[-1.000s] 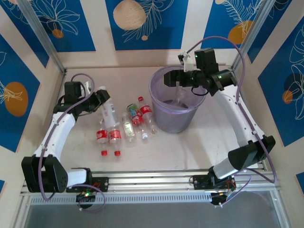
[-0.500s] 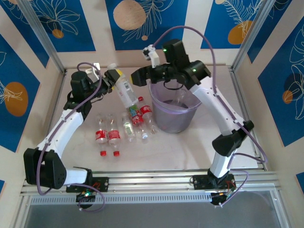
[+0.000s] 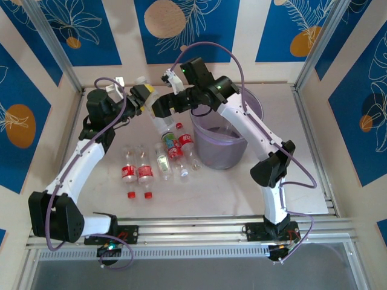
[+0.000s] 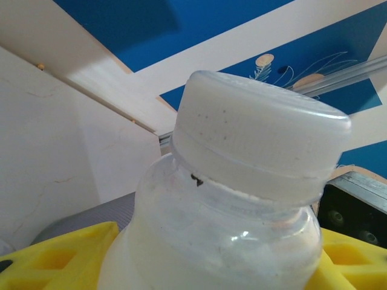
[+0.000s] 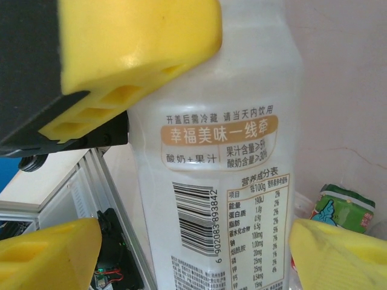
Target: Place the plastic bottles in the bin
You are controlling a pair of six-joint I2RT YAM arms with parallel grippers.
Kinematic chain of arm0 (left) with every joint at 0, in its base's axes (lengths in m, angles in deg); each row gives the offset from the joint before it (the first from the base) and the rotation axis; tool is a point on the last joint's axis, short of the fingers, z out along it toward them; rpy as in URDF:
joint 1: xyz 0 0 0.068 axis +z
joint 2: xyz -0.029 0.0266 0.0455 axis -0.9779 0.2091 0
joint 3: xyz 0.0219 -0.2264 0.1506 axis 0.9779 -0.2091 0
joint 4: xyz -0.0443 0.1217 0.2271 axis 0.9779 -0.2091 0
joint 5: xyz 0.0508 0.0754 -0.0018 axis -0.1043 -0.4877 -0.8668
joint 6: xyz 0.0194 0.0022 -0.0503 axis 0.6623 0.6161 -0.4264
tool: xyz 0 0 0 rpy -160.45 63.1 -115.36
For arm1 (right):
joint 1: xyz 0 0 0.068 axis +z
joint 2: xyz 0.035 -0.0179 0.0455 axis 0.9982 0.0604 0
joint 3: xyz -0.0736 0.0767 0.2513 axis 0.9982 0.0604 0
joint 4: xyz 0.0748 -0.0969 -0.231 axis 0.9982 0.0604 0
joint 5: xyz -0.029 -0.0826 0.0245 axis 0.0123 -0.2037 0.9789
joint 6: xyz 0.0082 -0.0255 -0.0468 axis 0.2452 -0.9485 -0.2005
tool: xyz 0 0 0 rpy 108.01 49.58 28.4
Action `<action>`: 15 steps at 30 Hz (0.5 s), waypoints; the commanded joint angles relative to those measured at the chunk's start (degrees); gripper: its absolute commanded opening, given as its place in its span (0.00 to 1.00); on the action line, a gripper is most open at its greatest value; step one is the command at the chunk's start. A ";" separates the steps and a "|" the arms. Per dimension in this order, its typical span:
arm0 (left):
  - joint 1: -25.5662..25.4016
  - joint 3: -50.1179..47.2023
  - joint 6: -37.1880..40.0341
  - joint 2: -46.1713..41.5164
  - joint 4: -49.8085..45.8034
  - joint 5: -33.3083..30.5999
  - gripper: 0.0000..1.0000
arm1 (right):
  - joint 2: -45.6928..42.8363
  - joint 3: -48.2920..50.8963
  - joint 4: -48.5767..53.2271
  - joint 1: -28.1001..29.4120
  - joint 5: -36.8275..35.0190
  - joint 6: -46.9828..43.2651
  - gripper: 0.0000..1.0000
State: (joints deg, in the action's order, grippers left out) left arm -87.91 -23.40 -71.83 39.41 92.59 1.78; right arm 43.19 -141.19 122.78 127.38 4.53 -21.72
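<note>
Since the earlier frame the right arm has swung off the bin [image 3: 217, 156] and over to the left, and the left arm has lifted its load a little higher; the two now meet in mid-air behind the bottles on the table [image 3: 138, 172].

The left gripper [image 3: 144, 95] is closed on the white bottle [image 5: 224, 181] just under its cap [image 4: 260, 139], with its yellow fingers [image 4: 60, 257] pressed to the shoulder. The bottle hangs tilted, cap up and to the left, well above the table [image 3: 199, 193] and just left of the bin's rim. The right gripper [image 3: 158, 110] stands wide, straddling the labelled body. On one side we see a clear gap between pad and plastic, so it is not gripping yet.

We judge the bottle to be light and probably empty. Its thin wall should give under a hard squeeze, and the glossy label is likely slick. The best hold looks to be across the middle of the body, firm but not crushing — the neck ledge under the cap is the surer catch, and the left gripper already has it.

The remaining bottles lie clustered left of the bin.
</note>
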 commanded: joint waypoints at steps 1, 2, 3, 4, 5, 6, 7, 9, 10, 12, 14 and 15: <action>-0.66 1.87 -1.15 -2.47 2.19 1.95 0.00 | 2.38 -1.27 0.47 1.52 1.84 -1.01 0.80; -0.71 1.82 -1.17 -2.61 2.19 1.90 0.00 | 2.43 -0.79 -0.07 1.66 1.89 -0.86 0.80; -0.66 1.96 -1.28 -2.67 2.27 1.96 0.00 | 2.52 -0.60 -0.34 1.72 1.66 -0.73 0.80; -0.66 1.98 -1.26 -2.74 2.28 2.12 0.00 | 2.82 -0.63 -0.33 1.85 1.19 -0.87 0.80; -0.66 2.03 -1.33 -2.89 2.12 2.20 0.00 | 3.04 -0.64 -0.23 1.86 0.66 -0.98 0.80; -0.66 2.09 -1.23 -2.97 2.01 2.20 0.00 | 3.13 -0.75 -0.23 1.92 0.01 -1.14 0.80; -0.66 2.09 -1.17 -3.05 1.92 2.41 0.00 | 3.28 -0.84 -0.10 2.04 -0.73 -1.30 0.80; -0.66 2.16 -0.77 -3.25 1.17 2.61 0.00 | 3.63 -1.52 0.55 2.14 -2.38 -1.76 0.81; -0.66 2.36 -0.13 -3.38 0.33 2.58 0.00 | 3.76 -1.81 0.84 2.22 -3.26 -2.07 0.81; -0.66 3.03 1.98 -3.82 -2.72 2.44 0.00 | 4.03 -2.25 1.24 2.48 -4.61 -2.55 0.82; -0.66 3.58 3.95 -4.44 -5.87 1.75 0.00 | 4.20 -2.65 1.53 2.63 -4.75 -3.05 0.81; -0.66 3.50 3.98 -4.67 -6.03 1.62 0.00 | 4.25 -2.66 1.45 2.64 -4.57 -3.01 0.79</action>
State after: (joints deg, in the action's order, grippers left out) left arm -88.21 -22.46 -70.25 37.18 88.35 2.42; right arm 47.21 -141.63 122.91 129.89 1.31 -23.19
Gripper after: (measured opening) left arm 0.617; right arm 0.797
